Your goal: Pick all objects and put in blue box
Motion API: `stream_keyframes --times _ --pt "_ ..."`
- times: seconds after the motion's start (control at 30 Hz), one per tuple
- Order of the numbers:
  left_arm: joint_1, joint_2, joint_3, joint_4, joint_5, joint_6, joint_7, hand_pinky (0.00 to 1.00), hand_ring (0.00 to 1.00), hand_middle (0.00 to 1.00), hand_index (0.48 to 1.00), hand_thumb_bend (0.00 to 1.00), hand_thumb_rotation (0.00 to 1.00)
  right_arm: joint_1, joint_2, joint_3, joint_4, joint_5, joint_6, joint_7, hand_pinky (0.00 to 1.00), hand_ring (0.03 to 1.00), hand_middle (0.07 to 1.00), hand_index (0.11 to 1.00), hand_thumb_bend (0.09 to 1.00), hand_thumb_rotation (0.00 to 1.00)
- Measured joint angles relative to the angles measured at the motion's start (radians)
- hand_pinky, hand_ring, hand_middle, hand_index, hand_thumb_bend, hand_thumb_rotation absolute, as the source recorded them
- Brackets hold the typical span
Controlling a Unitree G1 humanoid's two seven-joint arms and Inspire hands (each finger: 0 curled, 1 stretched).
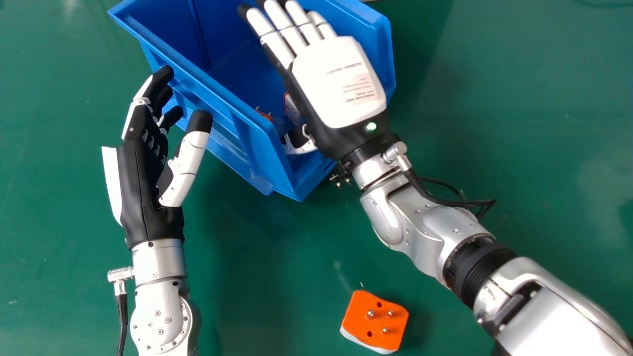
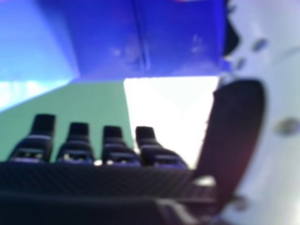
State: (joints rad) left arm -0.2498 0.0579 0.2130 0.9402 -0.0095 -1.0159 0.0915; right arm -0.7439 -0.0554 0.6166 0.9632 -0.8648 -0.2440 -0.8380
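orange adptr (image 1: 360,316) on green tbl (image 1: 267,277), r hand (image 1: 339,84) over blue box (image 1: 257,143).

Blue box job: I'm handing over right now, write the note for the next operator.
Right hand: over the blue box, fingers straight, gripping nothing visible.
Left hand: beside the box, fingers relaxed, empty.
Done: a white-and-orange piece and an orange bit are in the box; partly hidden, so I can't confirm the count.
Left: the orange-and-white plug adapter lies on the table, pins up, nearer the robot than the box. It still needs boxing.
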Motion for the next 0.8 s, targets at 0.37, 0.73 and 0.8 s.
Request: stream_keyframes --times 0.37,0.73,0.8 --pt "0.002 0.000 0.001 -0.004 -0.014 0.001 -0.023 0.85 0.90 0.90 0.807 0.83 0.60 0.239 -0.086 -0.124 -0.410 0.040 0.034 0.002 1.00 0.999 1.000 0.999 0.850 0.18" --pt "0.016 -0.001 -0.001 -0.014 -0.028 0.001 -0.038 0.86 0.90 0.90 0.809 0.84 0.60 0.489 -0.120 -0.230 -0.582 0.097 -0.103 -0.078 0.95 0.992 0.995 0.994 0.800 0.27" --pt "0.021 -0.001 -0.001 -0.017 -0.030 0.001 -0.043 0.86 0.90 0.90 0.809 0.84 0.60 0.532 -0.131 -0.245 -0.586 0.120 -0.156 -0.081 0.94 0.985 0.991 0.991 0.795 0.26"
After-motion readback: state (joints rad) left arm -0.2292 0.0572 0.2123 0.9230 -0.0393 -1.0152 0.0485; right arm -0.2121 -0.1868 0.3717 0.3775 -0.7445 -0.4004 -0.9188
